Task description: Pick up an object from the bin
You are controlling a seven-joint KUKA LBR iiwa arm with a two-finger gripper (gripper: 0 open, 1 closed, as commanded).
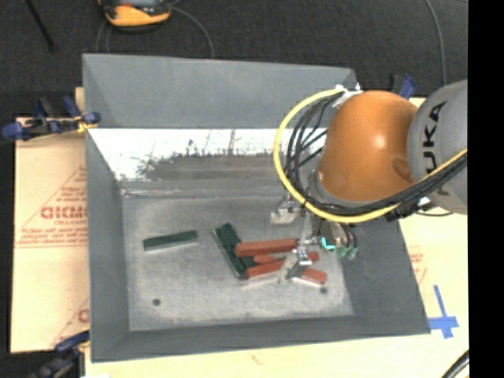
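Gripper (298,263) sat low, right of centre in bin (106,250), down among red-brown bars (264,249). Opening and any hold: could not be determined. Dark green bar (229,250) lay against bars' left ends. Second green bar (169,240) lay well apart, left. Risk: bars crowded, so closure might catch two or nudge one aside and lose grasp.

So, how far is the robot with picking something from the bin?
Done: the pincer is low in the bin, at the red bars beside a tilted green bar. In hand: whether it grips one, I cannot tell. Left: lifting a bar out; none is raised.
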